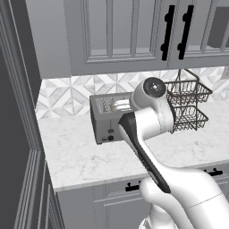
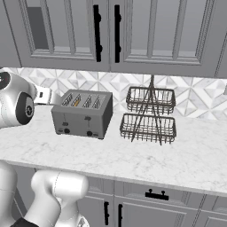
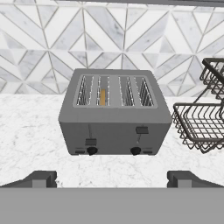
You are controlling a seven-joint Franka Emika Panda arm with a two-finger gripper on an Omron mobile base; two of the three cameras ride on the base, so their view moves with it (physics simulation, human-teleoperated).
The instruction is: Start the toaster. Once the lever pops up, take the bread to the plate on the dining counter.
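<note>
One boxy grey metal four-slot toaster sits on the white marble worktop, with two black levers and two black knobs on its front. One tan-brown bread slice stands in its second slot from the left. One two-tier dark wire basket rack stands beside it. The two-finger gripper hangs in front, jaws wide, holding nothing.
</note>
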